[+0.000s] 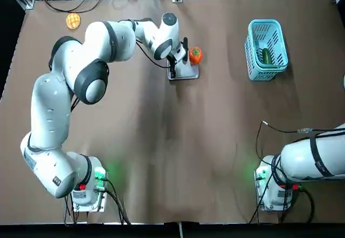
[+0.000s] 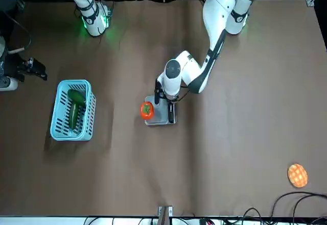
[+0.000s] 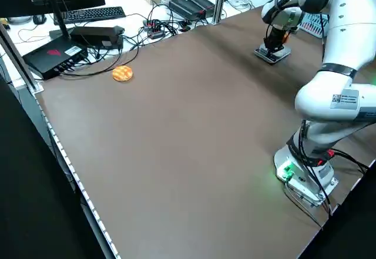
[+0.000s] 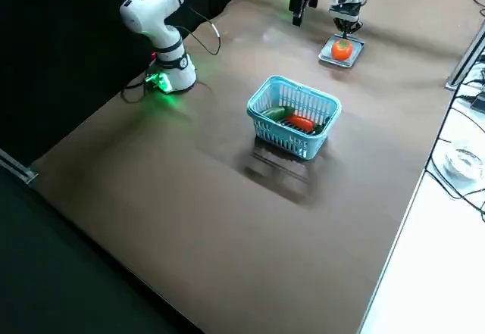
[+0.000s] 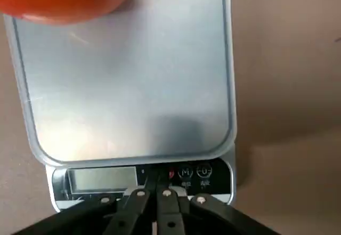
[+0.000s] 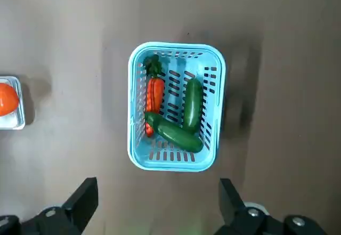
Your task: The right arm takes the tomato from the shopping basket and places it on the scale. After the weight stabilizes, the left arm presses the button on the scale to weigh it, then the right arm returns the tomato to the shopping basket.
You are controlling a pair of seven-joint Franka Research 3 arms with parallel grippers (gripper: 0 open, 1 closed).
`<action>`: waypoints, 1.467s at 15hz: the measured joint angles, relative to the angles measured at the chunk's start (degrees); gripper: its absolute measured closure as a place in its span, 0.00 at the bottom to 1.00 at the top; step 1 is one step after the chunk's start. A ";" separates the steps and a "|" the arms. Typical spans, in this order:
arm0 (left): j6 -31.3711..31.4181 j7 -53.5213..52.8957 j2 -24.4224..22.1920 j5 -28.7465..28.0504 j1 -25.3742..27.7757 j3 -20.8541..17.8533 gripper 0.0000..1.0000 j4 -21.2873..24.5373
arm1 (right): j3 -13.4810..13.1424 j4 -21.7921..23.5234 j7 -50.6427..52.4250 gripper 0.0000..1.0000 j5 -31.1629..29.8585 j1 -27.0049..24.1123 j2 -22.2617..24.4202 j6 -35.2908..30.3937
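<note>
Brown covering is spread over a wide counter [image 1: 161,168], with cables and electronics kept along one edge. On it, the tomato [image 1: 195,55], orange-red with a green cap, is set on the scale [image 1: 186,72], near a corner of the silver plate. Beside the plate, a dark strip with a display [image 5: 104,179] and round buttons [image 5: 194,171] is seen in the left wrist view. Over that strip, next to the buttons, the left arm's tool [image 5: 157,192] is held with its two fingers clenched together, nothing gripped between them; whether a button is being touched cannot be told.

Well apart from the scale, on the right arm's side, the shopping basket [image 6: 176,107] is placed, light blue with lattice walls. Inside it, a carrot [image 6: 154,94] and two green vegetables [image 6: 184,120] are laid, one of them across the carrot's lower end. The right arm's tool [image 6: 159,205] is held above the counter, near the basket, released, its fingers spread wide with nothing between them. Near the cables, on the left arm's side, a waffle-textured yellow-orange disc [image 1: 73,21] is laid flat.
</note>
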State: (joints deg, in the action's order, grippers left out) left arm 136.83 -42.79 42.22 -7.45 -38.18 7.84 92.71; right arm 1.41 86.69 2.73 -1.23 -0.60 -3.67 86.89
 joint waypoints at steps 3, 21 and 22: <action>0.00 0.00 0.05 0.00 0.00 0.00 0.99 -0.01 | 0.03 0.00 0.00 0.01 0.00 0.00 0.00 0.00; -13.82 0.19 -12.56 -0.02 6.07 -0.28 0.73 -2.23 | 0.81 1.75 0.12 0.01 5.99 1.22 -0.27 0.57; -15.27 0.19 -13.77 -0.02 6.83 -0.26 0.71 -2.23 | 0.97 2.31 0.12 0.01 7.70 2.30 -0.60 0.72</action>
State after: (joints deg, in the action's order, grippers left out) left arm 121.56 -42.60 28.45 -7.47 -31.35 7.58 90.49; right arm 2.39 89.00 2.85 6.47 1.70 -4.27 87.61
